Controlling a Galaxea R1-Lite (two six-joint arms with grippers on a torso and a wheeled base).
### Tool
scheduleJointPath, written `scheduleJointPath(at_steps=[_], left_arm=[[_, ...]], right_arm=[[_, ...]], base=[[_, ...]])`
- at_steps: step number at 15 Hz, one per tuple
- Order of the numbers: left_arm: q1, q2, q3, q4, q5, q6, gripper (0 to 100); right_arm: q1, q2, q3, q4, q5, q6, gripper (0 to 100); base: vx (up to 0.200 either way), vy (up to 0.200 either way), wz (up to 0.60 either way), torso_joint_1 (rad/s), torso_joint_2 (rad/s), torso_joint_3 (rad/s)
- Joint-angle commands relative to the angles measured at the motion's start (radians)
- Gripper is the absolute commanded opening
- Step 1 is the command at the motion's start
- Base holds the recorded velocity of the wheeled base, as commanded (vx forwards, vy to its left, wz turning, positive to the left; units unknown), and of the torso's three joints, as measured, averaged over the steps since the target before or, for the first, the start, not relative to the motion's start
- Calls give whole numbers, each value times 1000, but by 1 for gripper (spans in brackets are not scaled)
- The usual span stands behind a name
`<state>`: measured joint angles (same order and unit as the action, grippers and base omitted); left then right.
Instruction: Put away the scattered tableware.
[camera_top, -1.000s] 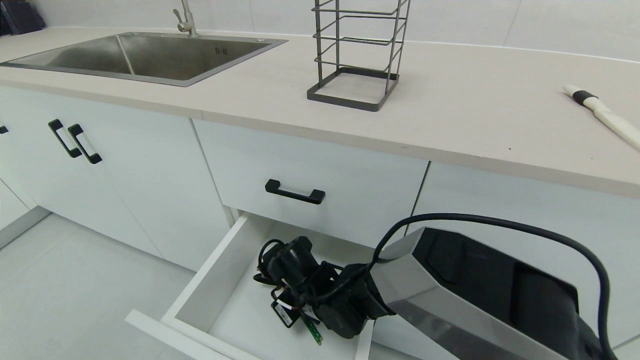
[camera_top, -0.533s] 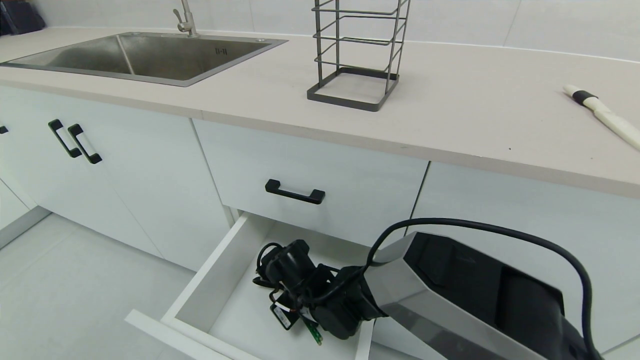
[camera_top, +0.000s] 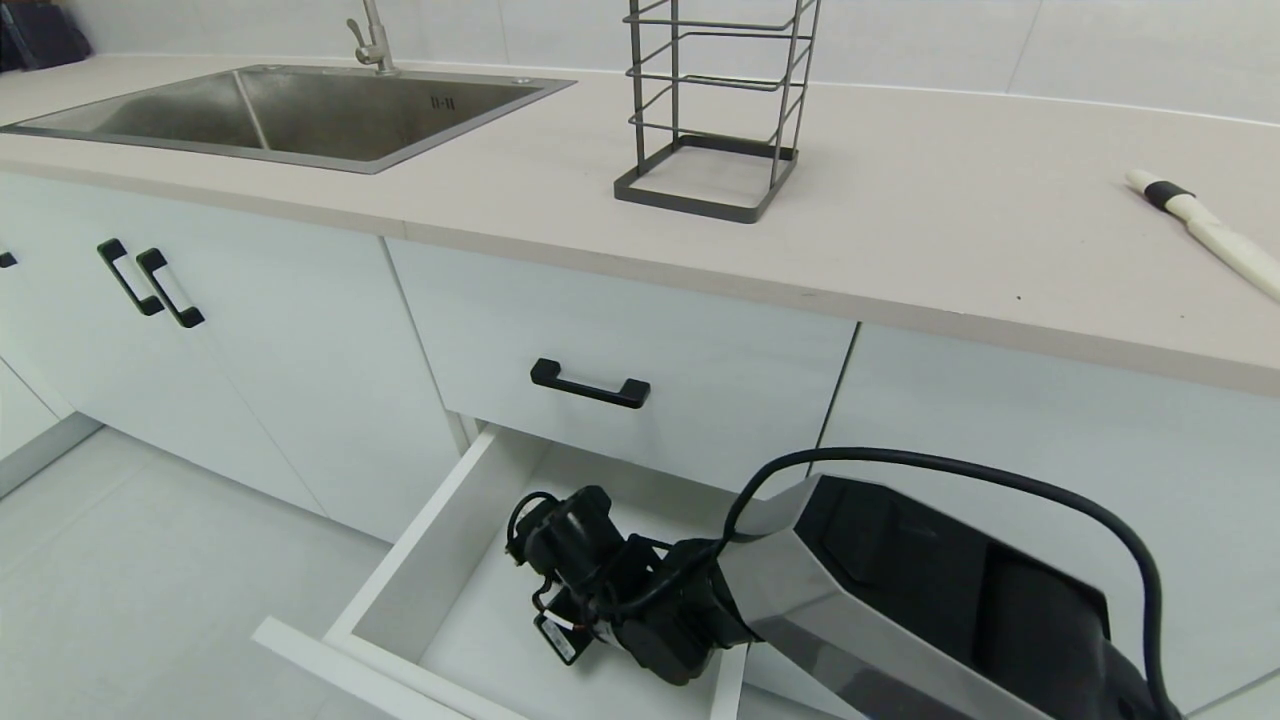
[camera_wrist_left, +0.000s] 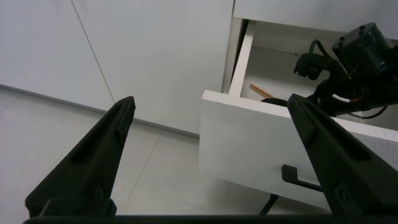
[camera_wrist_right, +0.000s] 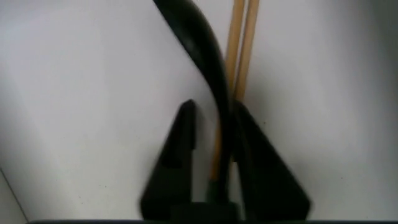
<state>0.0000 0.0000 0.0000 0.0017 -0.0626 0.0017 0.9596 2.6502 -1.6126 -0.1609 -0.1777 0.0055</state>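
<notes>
My right gripper (camera_wrist_right: 214, 115) is down inside the open lower drawer (camera_top: 440, 560), open around the handle of a black spoon (camera_wrist_right: 198, 46). A pair of wooden chopsticks (camera_wrist_right: 244, 43) runs alongside the spoon, close over the white drawer floor. In the head view the right wrist (camera_top: 620, 590) covers the fingers and the spoon. My left gripper (camera_wrist_left: 211, 155) hangs open in front of the drawer, low over the floor, with nothing between its fingers. From there I see the chopstick tips (camera_wrist_left: 256, 91) over the drawer front. A white utensil with a black band (camera_top: 1205, 230) lies on the counter at the far right.
A dark wire rack (camera_top: 715, 110) stands on the beige counter, and a steel sink (camera_top: 270, 105) lies at the left. A shut drawer with a black handle (camera_top: 588, 384) sits right above the open one. Cabinet doors are to the left.
My right arm has sunk slightly lower into the drawer and shifted a little. The counter, the rack and the white utensil have not moved.
</notes>
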Motion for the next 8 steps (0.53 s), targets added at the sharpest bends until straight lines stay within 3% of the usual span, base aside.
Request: scheduleJointPath(at_steps=[1,8], left_arm=[[0,2,0,0,1,0,100],[0,2,0,0,0,0,100]], right_arm=[[4,5,-1,3,0,-1,100],[25,-141,72,-20,-2,-1,100]], base=[[0,0,0,0,0,0],[0,0,0,0,0,0]])
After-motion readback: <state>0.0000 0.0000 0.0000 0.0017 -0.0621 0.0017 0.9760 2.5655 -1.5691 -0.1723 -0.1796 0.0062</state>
